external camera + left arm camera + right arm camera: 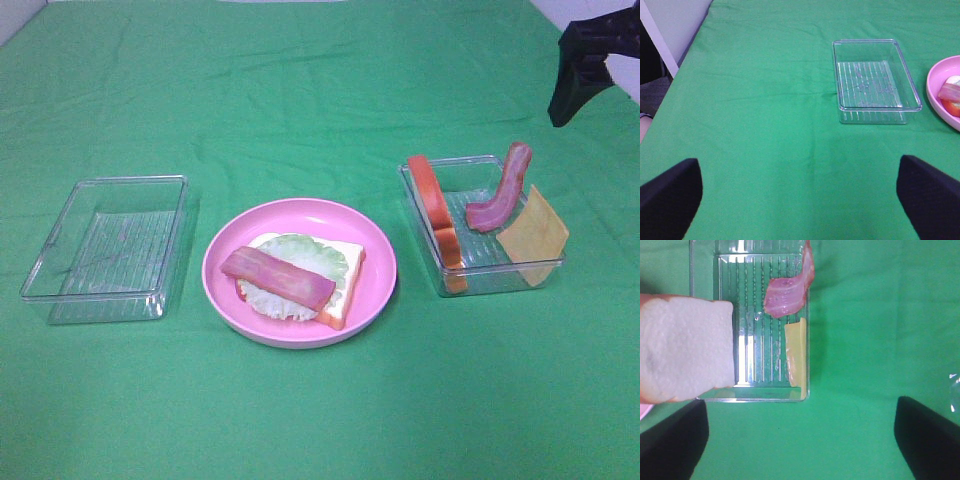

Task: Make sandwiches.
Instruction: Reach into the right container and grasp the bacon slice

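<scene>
exterior high: half-built sandwich (285, 277) sits on the pink plate (300, 336), cheese (535, 238) leans on the tray (495, 281) at the plate's 3 o'clock, right gripper (800, 437) and left gripper (800, 197) gape empty, so you'd best pinch the cheese's raised edge squarely.

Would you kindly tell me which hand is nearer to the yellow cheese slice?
Right. The right hand sits just off the right tray where the cheese slice leans; the left hand is far off, beyond the empty tray and pink plate.
</scene>
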Robot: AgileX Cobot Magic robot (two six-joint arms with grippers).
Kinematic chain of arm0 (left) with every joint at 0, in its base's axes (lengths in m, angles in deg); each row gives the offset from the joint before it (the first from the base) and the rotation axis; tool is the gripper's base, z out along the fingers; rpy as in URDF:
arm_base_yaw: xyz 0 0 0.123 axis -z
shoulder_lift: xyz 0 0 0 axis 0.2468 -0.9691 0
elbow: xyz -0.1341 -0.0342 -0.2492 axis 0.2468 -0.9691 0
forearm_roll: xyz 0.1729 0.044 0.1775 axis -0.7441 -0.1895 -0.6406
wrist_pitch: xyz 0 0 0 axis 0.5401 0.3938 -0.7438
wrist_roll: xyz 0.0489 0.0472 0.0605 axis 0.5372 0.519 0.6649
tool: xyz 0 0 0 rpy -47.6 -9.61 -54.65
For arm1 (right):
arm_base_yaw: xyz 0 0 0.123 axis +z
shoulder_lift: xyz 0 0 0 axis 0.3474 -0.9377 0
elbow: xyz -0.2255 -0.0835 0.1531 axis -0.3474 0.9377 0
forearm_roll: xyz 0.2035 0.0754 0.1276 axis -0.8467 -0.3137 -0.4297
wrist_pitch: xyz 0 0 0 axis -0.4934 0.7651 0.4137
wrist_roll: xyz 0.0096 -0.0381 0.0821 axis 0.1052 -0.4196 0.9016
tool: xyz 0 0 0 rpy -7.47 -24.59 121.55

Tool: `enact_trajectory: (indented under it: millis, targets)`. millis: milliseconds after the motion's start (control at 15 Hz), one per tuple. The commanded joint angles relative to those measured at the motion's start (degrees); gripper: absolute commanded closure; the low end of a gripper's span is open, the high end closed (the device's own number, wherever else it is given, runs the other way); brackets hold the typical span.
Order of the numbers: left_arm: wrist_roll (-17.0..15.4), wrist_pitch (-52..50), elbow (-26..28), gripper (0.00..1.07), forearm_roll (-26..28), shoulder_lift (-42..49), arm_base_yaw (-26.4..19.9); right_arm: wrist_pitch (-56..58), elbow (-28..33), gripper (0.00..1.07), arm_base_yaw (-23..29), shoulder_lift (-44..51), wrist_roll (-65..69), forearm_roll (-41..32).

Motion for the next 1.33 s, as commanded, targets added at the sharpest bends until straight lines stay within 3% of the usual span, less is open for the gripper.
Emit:
enact_trajectory:
  millis: [67, 533, 1000, 1200, 1333]
  targets:
    - [0.0, -0.1, -0.1, 0.06, 0.3, 0.7, -0.1, 2.5, -7.0, 0.11, -0.3, -6.9, -0.7, 0.0]
    - [0.0, -0.1, -0.1, 0.06, 0.3, 0.7, -0.1, 3.2, -23.4, 0.11, -0.4, -25.5, -1.3, 0.0]
    - [0.0, -0.1, -0.1, 0.06, 0.3, 0.7, -0.1, 0.9, -25.7, 0.16, -0.4, -33.3, -1.3, 0.0]
    - [0.0, -0.1, -0.1, 0.06, 0.3, 0.7, -0.1, -1.5, -25.7, 0.31, -0.4, -34.5, -1.3, 0.0]
    - [0.0, -0.1, -0.1, 0.06, 0.3, 0.7, -0.1, -1.8, -25.7, 0.53, -0.4, -34.5, -0.1, 0.0]
